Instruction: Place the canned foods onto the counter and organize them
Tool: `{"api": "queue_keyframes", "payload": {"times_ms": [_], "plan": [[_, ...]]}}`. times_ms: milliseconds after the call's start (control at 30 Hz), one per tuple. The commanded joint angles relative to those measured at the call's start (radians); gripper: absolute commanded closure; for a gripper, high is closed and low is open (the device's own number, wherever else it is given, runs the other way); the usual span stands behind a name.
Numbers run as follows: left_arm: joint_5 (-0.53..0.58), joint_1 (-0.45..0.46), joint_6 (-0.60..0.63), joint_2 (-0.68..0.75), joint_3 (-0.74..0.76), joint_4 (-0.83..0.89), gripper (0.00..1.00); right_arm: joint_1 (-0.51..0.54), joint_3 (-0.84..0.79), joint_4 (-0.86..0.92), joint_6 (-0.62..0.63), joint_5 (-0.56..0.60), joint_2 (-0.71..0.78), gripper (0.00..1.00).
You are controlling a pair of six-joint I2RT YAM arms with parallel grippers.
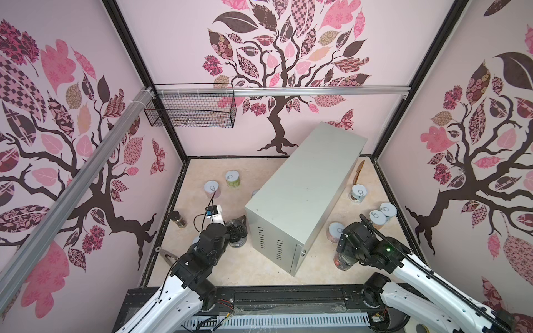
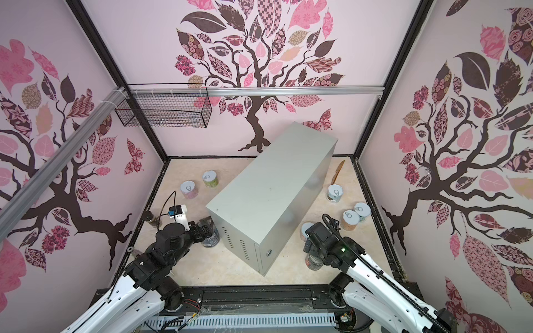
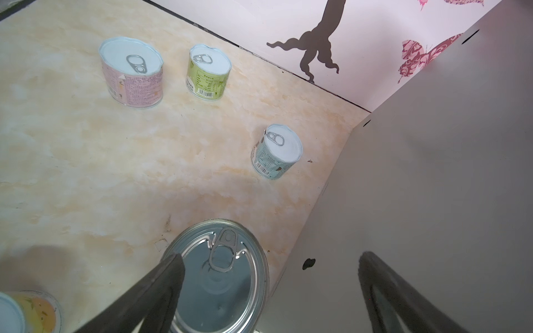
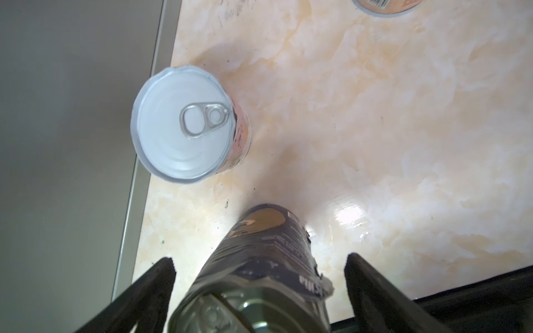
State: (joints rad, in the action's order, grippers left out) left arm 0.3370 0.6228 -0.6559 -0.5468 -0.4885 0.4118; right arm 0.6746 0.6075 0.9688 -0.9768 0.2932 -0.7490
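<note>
**Top views:** marbled beige desk (image 1: 259, 268), pink tree-print walls (image 1: 178, 43). A grey metal box (image 1: 305, 196) sits diagonally mid-desk. My left claw (image 1: 236, 230) hangs over a tall tin (image 1: 238, 245) by the box's vented end, front-left. My right claw (image 1: 344, 253) hangs over a dark tall tin (image 1: 344, 264), front-right.

**Left wrist:** fingers apart, one above that tin's silver pull-tab lid, one over the box. Upright toward the back edge: pink tin (image 3: 132, 77), green tin (image 3: 207, 75), pale tin (image 3: 277, 152).

**Right wrist:** fingers apart astride the dark tall tin, gap either side; label torn at the rim. An orange tin (image 4: 184, 124) stands just beside the box.
</note>
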Motion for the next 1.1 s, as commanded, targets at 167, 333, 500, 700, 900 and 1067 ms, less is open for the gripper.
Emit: {"api": "queue_keyframes", "payload": {"times_ms": [167,333,500,700,900,1067], "plan": [[-0.012,0.005,0.003,0.013,0.029,-0.022,0.02,0.207,-0.026,-0.016,-0.151,0.059,-0.092,0.04],[-0.018,0.005,0.004,0.007,0.027,-0.023,0.02,0.21,-0.025,-0.019,-0.152,0.068,-0.089,0.05],[-0.015,0.005,0.004,0.01,0.031,-0.026,0.02,0.211,-0.036,-0.021,-0.152,0.073,-0.086,0.08],[-0.007,0.006,0.003,0.02,0.033,-0.022,0.02,0.211,-0.041,-0.042,-0.132,0.08,-0.095,0.19],[-0.003,0.006,0.008,0.022,0.018,-0.003,0.02,0.211,-0.032,-0.058,-0.095,0.096,-0.088,0.41],[-0.005,0.006,0.015,0.019,-0.016,0.024,0.02,0.211,-0.017,-0.059,-0.046,0.103,-0.051,0.5]]}}
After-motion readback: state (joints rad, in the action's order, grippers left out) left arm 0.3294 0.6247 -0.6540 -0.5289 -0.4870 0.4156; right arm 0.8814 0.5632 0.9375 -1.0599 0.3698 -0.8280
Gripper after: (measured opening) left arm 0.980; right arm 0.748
